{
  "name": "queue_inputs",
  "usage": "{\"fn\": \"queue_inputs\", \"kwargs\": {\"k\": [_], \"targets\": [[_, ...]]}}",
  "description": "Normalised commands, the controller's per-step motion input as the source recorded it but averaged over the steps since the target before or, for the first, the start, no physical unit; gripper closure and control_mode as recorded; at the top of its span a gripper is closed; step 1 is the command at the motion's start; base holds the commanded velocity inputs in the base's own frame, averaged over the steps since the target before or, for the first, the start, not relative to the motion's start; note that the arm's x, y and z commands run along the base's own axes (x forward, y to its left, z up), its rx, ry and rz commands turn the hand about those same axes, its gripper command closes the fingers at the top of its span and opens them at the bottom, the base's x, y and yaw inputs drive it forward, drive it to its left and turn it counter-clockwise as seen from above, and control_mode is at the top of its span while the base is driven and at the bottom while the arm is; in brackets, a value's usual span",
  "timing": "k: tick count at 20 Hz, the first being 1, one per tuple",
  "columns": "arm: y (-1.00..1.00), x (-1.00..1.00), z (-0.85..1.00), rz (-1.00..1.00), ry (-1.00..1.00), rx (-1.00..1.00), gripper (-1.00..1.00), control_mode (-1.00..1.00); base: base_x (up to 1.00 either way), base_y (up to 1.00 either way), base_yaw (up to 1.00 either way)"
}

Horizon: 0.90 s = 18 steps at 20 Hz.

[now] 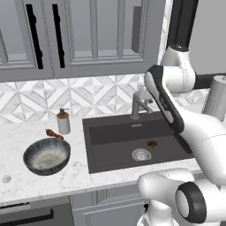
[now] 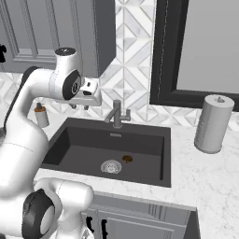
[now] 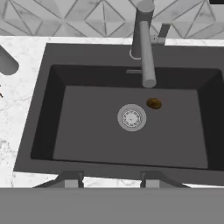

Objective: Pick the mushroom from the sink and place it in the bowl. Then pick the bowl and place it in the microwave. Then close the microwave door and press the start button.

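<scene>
- One step is in hand, the first: the mushroom (image 3: pixel 153 103) lies on the floor of the sink (image 3: pixel 87 131), just beside the round silver drain (image 3: pixel 131 117) and below the spout of the faucet (image 3: pixel 144 43).
- Gripper (image 3: pixel 111 180) position: high above the basin, over its near rim, looking down into it. It carries nothing. Its two tips stand well apart at the bottom of the hand view, so the jaws read as wide.
- Bowl (image 1: pixel 47 156): upright on the marble counter (image 1: pixel 26 132) left of the sink, with nothing in it, near a soap dispenser (image 1: pixel 63 122) and a small reddish-brown item (image 1: pixel 54 133).
- Paper-towel roll (image 2: pixel 213 123): on the counter right of the sink, well apart from the work.
- Next move, by judgement: lower into the basin, shift slightly to the right of the drain, and close on the mushroom while keeping clear of the faucet spout directly above it.
- Risk, by judgement: the target is tiny, so a slight misalignment could push it aside.
</scene>
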Motion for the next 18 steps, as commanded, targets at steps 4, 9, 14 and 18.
{"fn": "queue_inputs", "kwargs": {"k": [4, 9, 14, 18], "targets": [[0.00, -0.35, 0.00, 0.00, -0.01, 0.00, -1.00, -1.00, 0.00, 0.00, 0.00], [-0.05, -0.89, -0.04, 0.00, -0.09, 0.02, -1.00, -1.00, 0.00, 0.00, 0.00], [-0.40, -0.93, -0.28, -0.11, -0.05, 0.11, -1.00, -1.00, 0.00, 0.00, 0.00], [-0.57, -0.29, -0.27, -0.20, 0.08, 0.17, -1.00, -1.00, 0.00, 0.00, 0.00]]}}
